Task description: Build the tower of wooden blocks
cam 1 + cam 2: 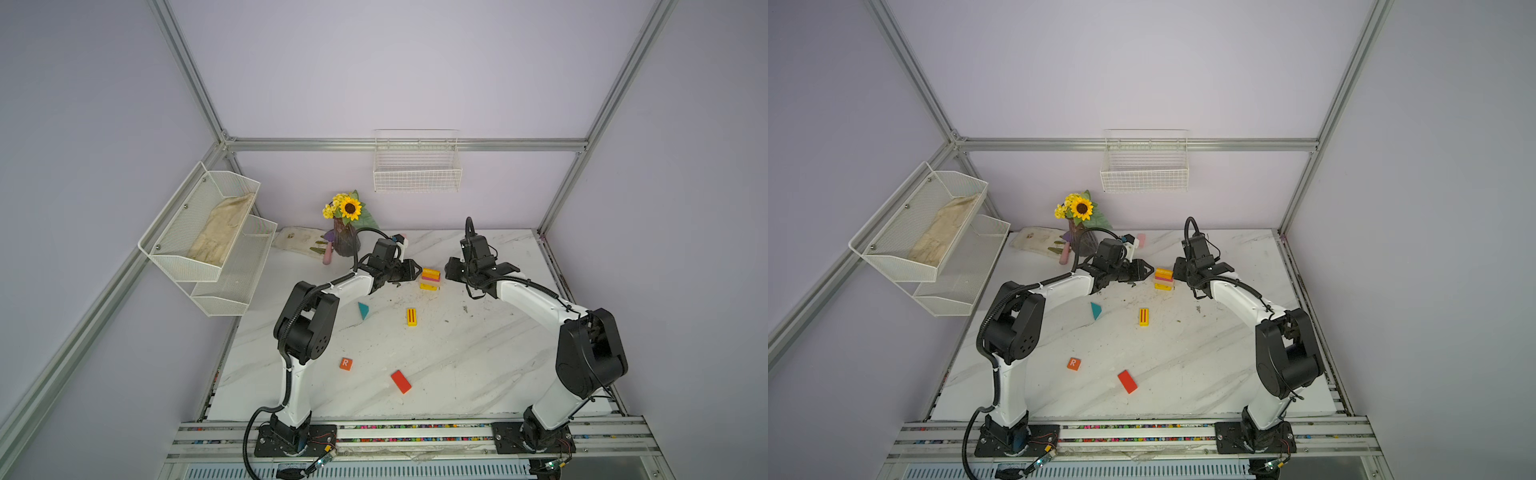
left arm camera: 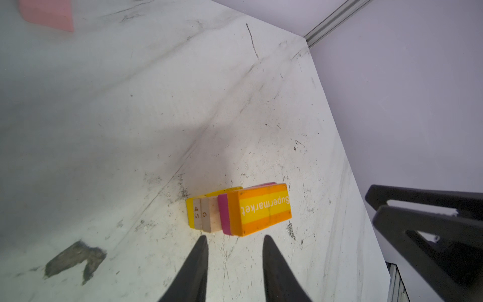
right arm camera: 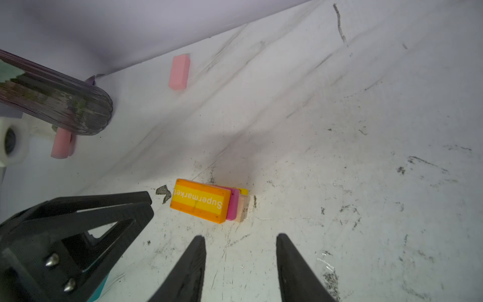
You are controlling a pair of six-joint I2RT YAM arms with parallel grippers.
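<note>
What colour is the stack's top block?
The top block is orange with a yellow stripe; clearest in the left wrist view.

— What's on the marble table (image 1: 457, 365)?
— A small stack (image 1: 430, 279), a teal triangle (image 1: 363, 310), a yellow block (image 1: 411, 317), an orange cube (image 1: 345, 363), a red block (image 1: 401, 381), a pink block (image 3: 179, 72), and a vase (image 1: 345, 243) at the back.
</note>
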